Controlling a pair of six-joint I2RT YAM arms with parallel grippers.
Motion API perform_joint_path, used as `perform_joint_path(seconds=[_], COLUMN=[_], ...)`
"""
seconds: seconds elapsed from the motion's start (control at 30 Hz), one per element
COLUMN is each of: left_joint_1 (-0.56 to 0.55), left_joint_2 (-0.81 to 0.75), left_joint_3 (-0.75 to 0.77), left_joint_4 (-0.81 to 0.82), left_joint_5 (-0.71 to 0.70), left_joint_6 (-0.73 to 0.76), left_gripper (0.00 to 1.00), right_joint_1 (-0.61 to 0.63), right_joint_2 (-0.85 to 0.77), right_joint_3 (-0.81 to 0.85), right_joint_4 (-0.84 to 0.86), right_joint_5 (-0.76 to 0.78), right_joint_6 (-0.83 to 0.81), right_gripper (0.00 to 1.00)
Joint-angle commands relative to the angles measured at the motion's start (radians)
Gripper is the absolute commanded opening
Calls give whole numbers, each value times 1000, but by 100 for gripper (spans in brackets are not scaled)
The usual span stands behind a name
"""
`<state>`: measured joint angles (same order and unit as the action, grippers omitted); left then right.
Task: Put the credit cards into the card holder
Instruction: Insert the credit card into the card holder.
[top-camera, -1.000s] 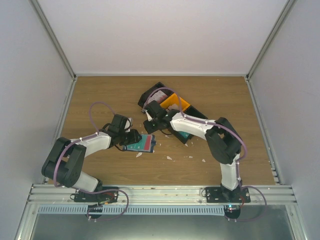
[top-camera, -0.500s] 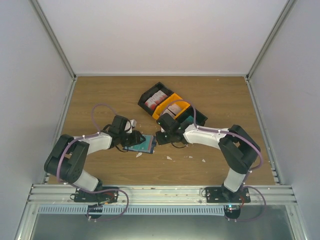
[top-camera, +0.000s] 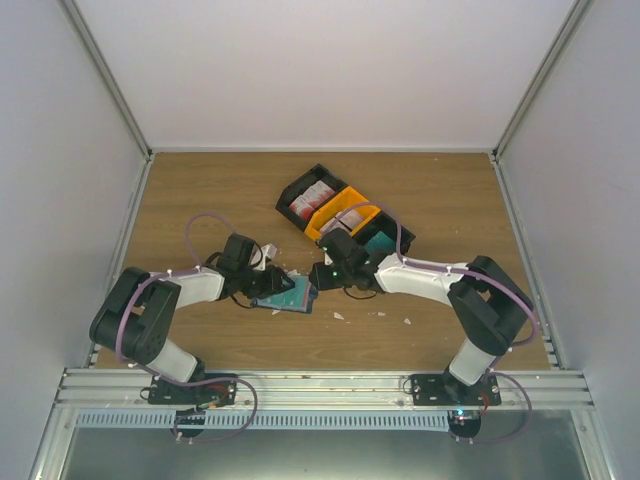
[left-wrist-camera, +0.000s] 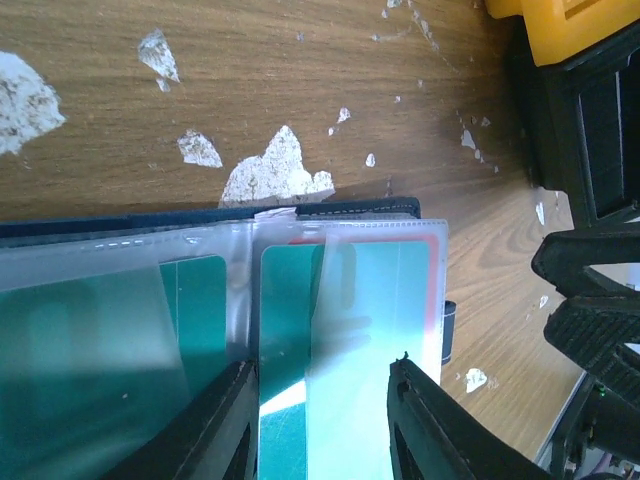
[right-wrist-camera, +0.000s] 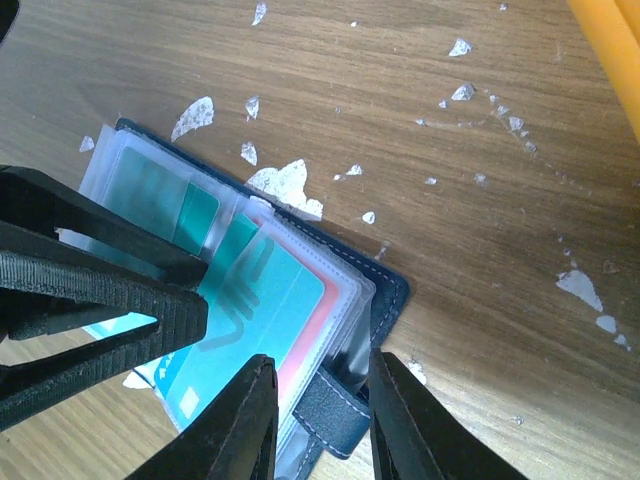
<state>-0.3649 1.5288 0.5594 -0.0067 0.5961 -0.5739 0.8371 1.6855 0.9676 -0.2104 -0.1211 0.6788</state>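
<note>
**A:** How is the dark navy folding card holder (top-camera: 292, 297) with its clear plastic sleeves expected to handle?

**B:** It is judged light and floppy. It lies open on the wooden bench (top-camera: 200, 190), just below the middle of the top view, between the two arms. The sleeves are likely slick and prone to fanning or buckling. The stitched navy cover edge looks like the firmer place to be gripped.

**A:** And the card already in it?

**B:** A teal-faced, red-edged plastic card (left-wrist-camera: 345, 300) is seen in the front sleeve. Whether it is fully seated cannot be told. It is judged thin, stiff and slippery, best taken by a short edge and slid in flat.

**A:** What is held by the left end effector (left-wrist-camera: 322, 400)?

**B:** From the right wrist view it appears open over the sleeve pages, holding nothing, entering from the left of that frame.

**A:** And the right end effector (right-wrist-camera: 318, 400)?

**B:** Its jaws are set apart, straddling the navy closure tab (right-wrist-camera: 335, 410) at the bottom of the frame. Nothing is gripped, and contact with the tab cannot be confirmed.

**A:** What is left farther back?

**B:** Red-and-white printed cards (top-camera: 312, 196) are seen in the black and orange plastic tray boxes (top-camera: 345, 205), above centre in the top view. White torn scraps (left-wrist-camera: 275, 170) are scattered on the bench.
</note>
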Motion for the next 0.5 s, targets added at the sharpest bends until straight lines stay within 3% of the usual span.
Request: perform_joint_path(seconds=[0.0, 0.47], left_joint_1=[-5, -8], left_joint_2=[-7, -127], left_joint_3=[-21, -34], left_joint_4=[-35, -153], left_joint_5=[-1, -106], left_joint_6=[2, 2], left_gripper=[39, 44], right_joint_1=[11, 53], right_joint_2=[-28, 21], right_joint_3=[-23, -36], right_joint_4=[38, 20], right_joint_5=[-15, -175], right_joint_6=[30, -7], right_gripper=[28, 28])
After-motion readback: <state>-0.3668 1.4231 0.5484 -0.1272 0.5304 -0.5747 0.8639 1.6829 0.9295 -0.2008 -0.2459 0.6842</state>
